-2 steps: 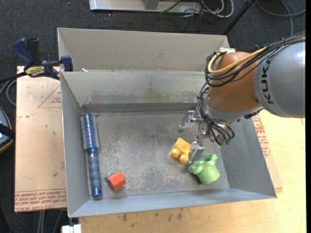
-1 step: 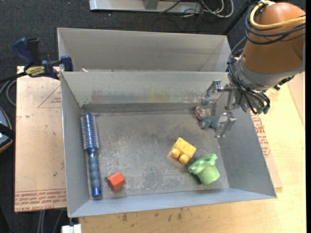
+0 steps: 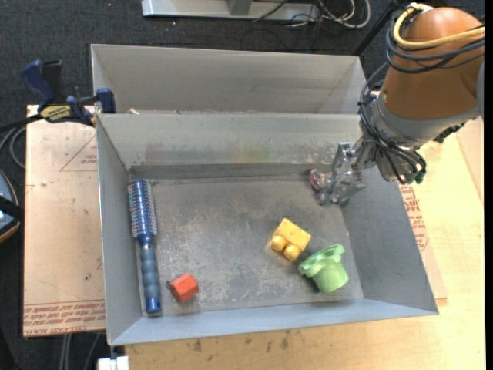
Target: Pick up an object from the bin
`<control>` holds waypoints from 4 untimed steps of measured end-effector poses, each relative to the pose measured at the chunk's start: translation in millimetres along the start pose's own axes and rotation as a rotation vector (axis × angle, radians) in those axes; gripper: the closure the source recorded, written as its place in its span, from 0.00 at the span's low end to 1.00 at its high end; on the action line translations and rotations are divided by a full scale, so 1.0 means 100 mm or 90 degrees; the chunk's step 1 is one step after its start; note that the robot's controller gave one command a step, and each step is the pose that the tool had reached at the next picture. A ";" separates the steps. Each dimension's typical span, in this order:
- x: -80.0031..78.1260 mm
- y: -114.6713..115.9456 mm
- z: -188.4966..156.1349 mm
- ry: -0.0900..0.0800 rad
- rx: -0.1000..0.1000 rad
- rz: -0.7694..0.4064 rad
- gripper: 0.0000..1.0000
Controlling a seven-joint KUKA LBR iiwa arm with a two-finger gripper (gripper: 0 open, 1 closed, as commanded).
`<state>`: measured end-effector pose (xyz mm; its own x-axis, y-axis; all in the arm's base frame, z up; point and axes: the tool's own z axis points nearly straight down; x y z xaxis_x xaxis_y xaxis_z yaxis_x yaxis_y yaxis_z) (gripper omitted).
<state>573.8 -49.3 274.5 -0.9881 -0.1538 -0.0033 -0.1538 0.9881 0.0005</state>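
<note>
- Gripper (image 3: 339,182) of mine hangs low in the far right corner of the bin (image 3: 231,141), close to where the back wall meets the floor. Whether it is spread or pressed together I cannot tell from this angle, and I see nothing I could call held.
- Just to its left is a small pinkish-grey thing (image 3: 316,180), touching it or nearly so; it is too small for me to say what it is.
- The nearest thing I can name is a yellow block (image 3: 289,240). It lies toward the near wall from me and a little to the left, askew to the walls.
- A green cup-shaped piece (image 3: 325,268) sits just beside that block on its near-right side — almost straight toward the near wall from my tool.
- I judge the coming move to be a pull back from the corner toward the near wall, with the wrist turned to suit the block's slant.
- Well apart, a red cube (image 3: 183,287) and a blue hairbrush (image 3: 144,241) lie by the left wall, the brush's long axis running along it.
</note>
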 end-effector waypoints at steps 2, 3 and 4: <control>0.00 -0.03 1.74 -0.004 0.001 0.065 0.00; 0.03 -0.02 1.78 0.000 0.000 0.064 1.00; -0.20 -0.12 0.49 -0.006 0.002 0.047 1.00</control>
